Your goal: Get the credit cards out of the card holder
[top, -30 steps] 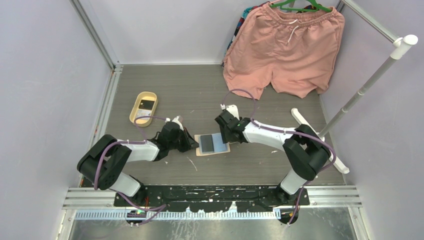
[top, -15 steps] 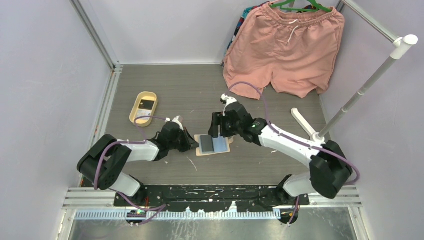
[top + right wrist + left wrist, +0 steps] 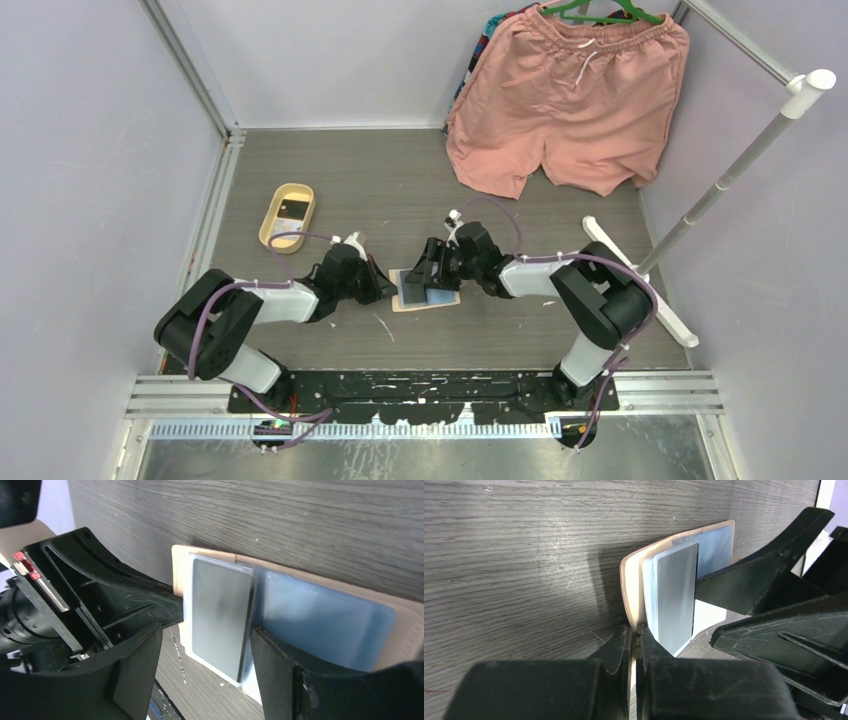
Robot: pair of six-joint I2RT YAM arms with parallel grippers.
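The beige card holder lies open on the table between the two arms, showing pale blue pockets. A grey credit card lies on its left half, lying within the near edge. My left gripper is shut on the card holder's tan left flap. My right gripper is open and low over the holder, one finger on each side of the grey card. Its right finger is at the card's edge and its left finger stands apart. A dark credit card lies in the tray.
An oval cream-yellow tray stands at the back left. Pink shorts hang on a hanger at the back right. A white rack pole slants up on the right, its base bar lying on the table beside the right arm.
My right gripper rose, swung left and came down over the card holder with its jaws wider. The left gripper and the holder have stayed put.
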